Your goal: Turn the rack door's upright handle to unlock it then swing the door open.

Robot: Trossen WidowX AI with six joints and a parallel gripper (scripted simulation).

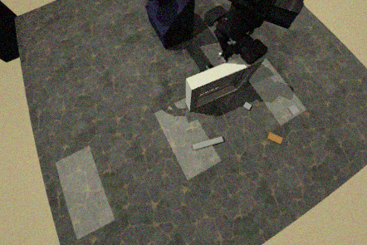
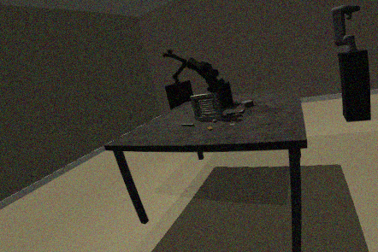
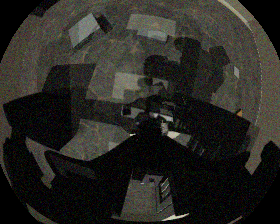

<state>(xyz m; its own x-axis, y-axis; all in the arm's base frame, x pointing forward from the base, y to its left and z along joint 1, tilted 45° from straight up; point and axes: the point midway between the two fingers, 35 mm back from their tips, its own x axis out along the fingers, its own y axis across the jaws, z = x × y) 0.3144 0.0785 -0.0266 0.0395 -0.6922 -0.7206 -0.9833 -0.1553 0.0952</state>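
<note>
The rack [image 1: 216,71] [image 2: 205,108] stands upright near the arm, with a pale top and bars inside its frame. My gripper [image 1: 222,55] [image 3: 149,139] is at the rack's arm-facing side in the top view. Its fingers are closed on the door's handle, with small pale parts showing at the fingertips in the wrist view; the handle itself is mostly hidden by the dark fingers. The wrist view looks rolled to the side, with the rack on its right. The door's angle and the handle's exact turn cannot be read. In the exterior view the rack hides the gripper.
A grey bar [image 1: 207,143], a small pale block [image 1: 247,105] and an orange block [image 1: 275,138] [image 2: 209,128] lie on the table [image 1: 137,202] in front of the rack. A blue-black box [image 1: 174,11] stands beside the arm. Flat pale patches [image 1: 85,193] mark the table top.
</note>
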